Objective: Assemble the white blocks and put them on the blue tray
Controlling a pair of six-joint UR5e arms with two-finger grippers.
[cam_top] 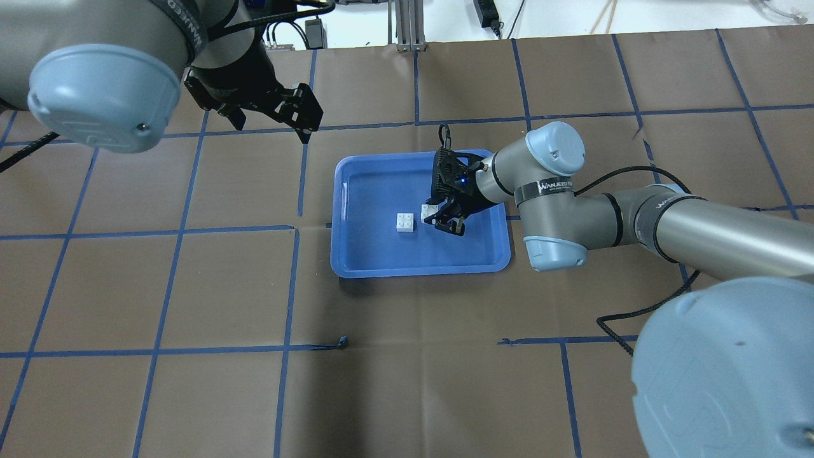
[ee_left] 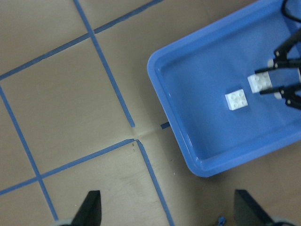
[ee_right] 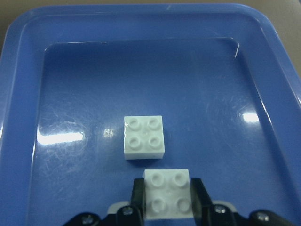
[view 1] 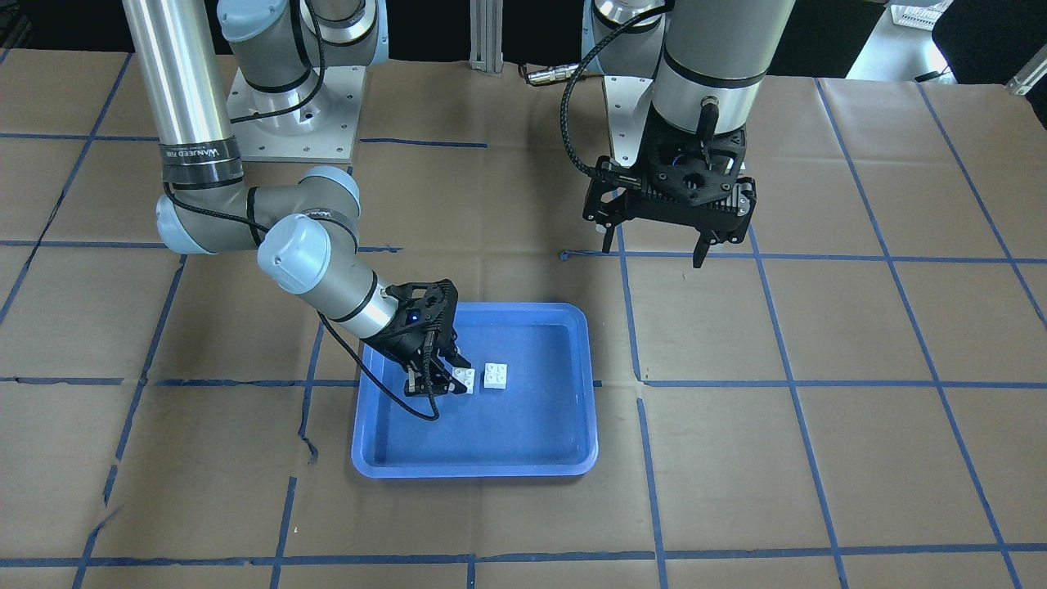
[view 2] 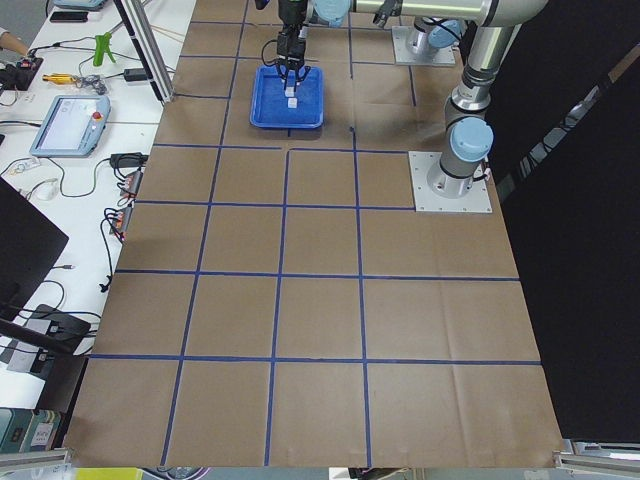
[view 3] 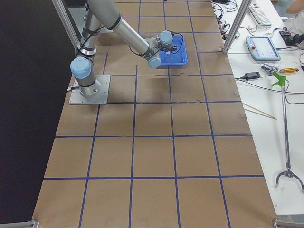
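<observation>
The blue tray (cam_top: 420, 270) lies mid-table. One white block (cam_top: 404, 221) sits loose on the tray floor, studs up; it also shows in the right wrist view (ee_right: 144, 136). My right gripper (cam_top: 436, 218) reaches down into the tray and is shut on the second white block (ee_right: 167, 193), its fingers pressed against both sides, right beside the loose block and apart from it. I cannot tell whether the held block touches the tray floor. My left gripper (cam_top: 272, 127) is open and empty, hovering above the table beyond the tray's far left corner.
Brown paper with blue tape lines (cam_top: 286, 286) covers the table. The right arm's wrist (cam_top: 550, 210) hangs over the tray's right rim. Operators' benches with tools and a pendant (view 3: 263, 47) run along the far side.
</observation>
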